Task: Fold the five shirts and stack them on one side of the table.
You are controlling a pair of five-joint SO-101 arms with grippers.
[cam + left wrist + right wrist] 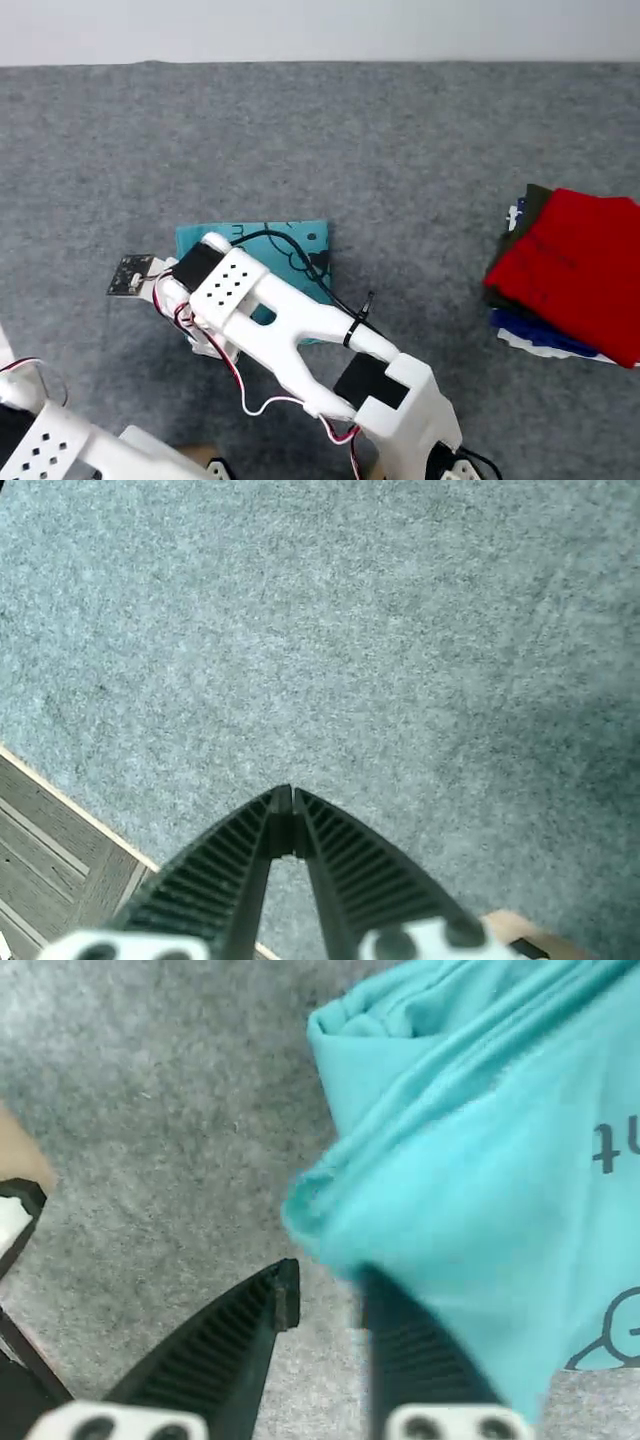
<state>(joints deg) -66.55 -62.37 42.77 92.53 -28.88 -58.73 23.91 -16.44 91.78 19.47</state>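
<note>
A teal shirt [290,245] with a dark print lies folded on the grey mat left of centre. The right arm [300,330] stretches over its near half. In the right wrist view my right gripper [330,1298] stands open at the edge of the teal shirt [480,1180]; a fold of cloth lies over one fingertip and the other fingertip [285,1295] is on bare mat. A stack of folded shirts [575,270], red on top of dark green, blue and white, sits at the right edge. My left gripper [292,798] is shut and empty above the mat.
The left arm [40,440] rests at the near left corner, close to the mat's edge [90,825] with wooden floor beyond. Bare grey mat [400,140] spreads across the back and between the teal shirt and the stack.
</note>
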